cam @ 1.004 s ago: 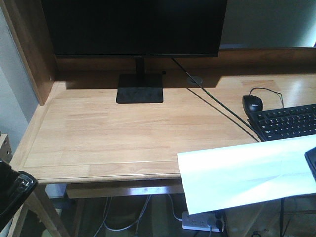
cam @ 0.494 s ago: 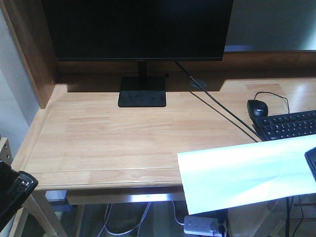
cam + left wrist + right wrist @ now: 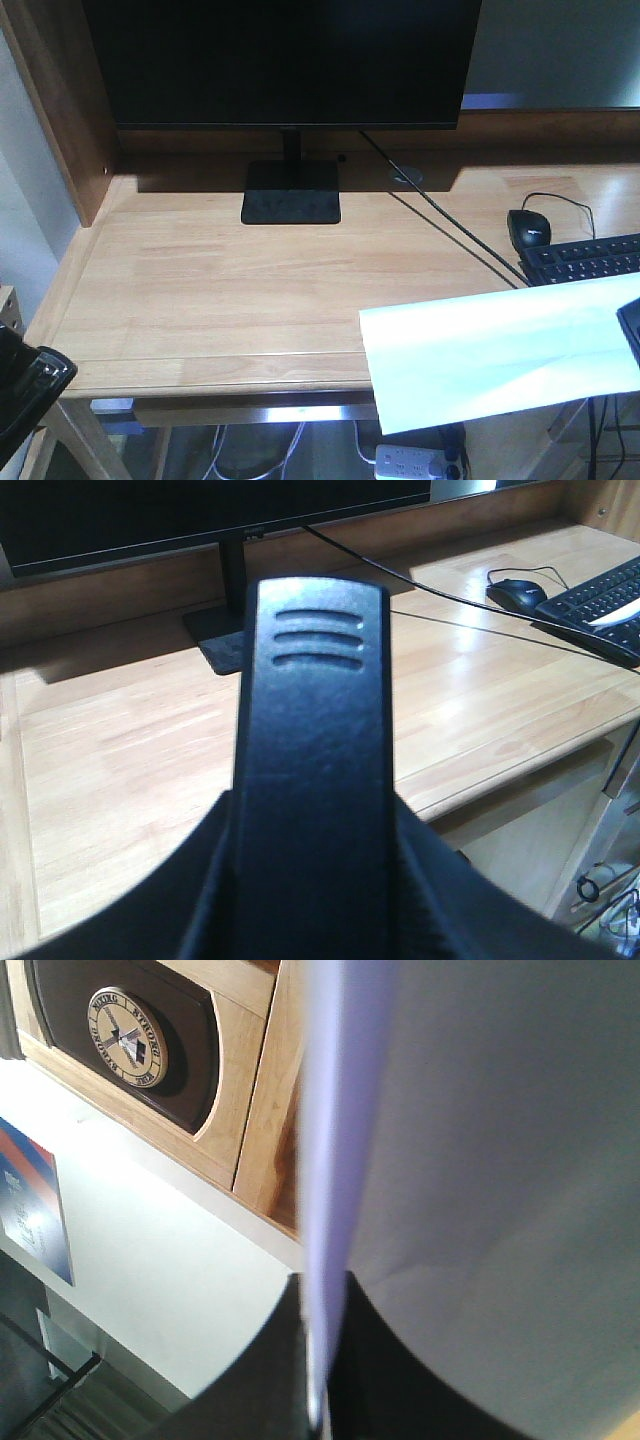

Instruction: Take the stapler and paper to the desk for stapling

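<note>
Wooden desk [image 3: 220, 290] fills more of the front view than it did a second ago. Its front edge has slid lower in the frame, the dark monitor [image 3: 280, 60] looms larger, and the mouse [image 3: 528, 228] and keyboard [image 3: 585, 260] have drifted right and down. Meanwhile the paper [image 3: 490, 350] and the stapler [image 3: 25, 385] sit exactly where they were in that view. From where I stand, that reads as the whole base rolling closer to the desk while both arms hold their loads steady.

The left gripper [image 3: 315, 910] is clamped on the stapler, whose black top runs straight up the middle of the wrist view with dark fingers on either side. It hangs just short of the desk's front-left corner, not yet over the wood.

The right gripper [image 3: 320, 1360] pinches the paper by one edge, the sheet standing thin between its dark pads. In the front view the sheet stretches leftward across the desk's front-right corner, in the air rather than lying flat. I cannot tell how high it rides.

So the carrying is nearly done, I'd judge. Neither item is down yet, and the bare stretch in front of the monitor stand [image 3: 291, 205] looks like the natural landing spot. The keyboard lies close under the sheet's path.
</note>
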You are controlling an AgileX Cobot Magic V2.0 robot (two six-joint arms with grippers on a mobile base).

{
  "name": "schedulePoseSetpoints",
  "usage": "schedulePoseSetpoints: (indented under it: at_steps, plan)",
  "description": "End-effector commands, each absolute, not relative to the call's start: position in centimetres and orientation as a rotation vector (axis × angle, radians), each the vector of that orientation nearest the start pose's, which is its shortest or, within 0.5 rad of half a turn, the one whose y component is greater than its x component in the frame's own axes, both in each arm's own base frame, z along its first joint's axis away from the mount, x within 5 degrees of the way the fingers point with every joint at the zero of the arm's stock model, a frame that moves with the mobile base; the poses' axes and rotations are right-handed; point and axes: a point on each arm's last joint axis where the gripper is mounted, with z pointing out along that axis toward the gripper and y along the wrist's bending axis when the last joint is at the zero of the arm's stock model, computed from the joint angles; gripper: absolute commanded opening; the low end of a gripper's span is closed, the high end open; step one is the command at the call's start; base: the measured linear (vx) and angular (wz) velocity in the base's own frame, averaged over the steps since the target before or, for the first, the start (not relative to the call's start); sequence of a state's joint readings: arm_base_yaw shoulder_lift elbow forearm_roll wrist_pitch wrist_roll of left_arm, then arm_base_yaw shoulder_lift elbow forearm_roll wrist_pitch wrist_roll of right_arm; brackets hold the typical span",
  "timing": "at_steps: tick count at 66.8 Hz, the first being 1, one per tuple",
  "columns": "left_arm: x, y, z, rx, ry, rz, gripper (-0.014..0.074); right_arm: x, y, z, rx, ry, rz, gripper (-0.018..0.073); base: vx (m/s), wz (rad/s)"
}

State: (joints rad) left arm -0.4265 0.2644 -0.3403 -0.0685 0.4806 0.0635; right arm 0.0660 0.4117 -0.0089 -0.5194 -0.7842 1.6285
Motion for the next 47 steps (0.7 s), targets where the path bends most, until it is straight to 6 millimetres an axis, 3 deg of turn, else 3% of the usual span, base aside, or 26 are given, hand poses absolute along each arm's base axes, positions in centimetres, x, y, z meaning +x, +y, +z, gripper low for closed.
schedulePoseSetpoints:
  at_steps: [1,47]
  plan:
    - [6.29,-3.15,28.84,0.385,1.713,-0.345,-0.0007,7.67,3.74,26.17,0.367,1.165,1.378,-0.0006,0.04,0.01]
    - [6.29,-3.15,28.84,0.385,1.713,-0.345,-0.0007,7.67,3.74,26.17,0.367,1.165,1.378,-0.0006,0.03,0.0]
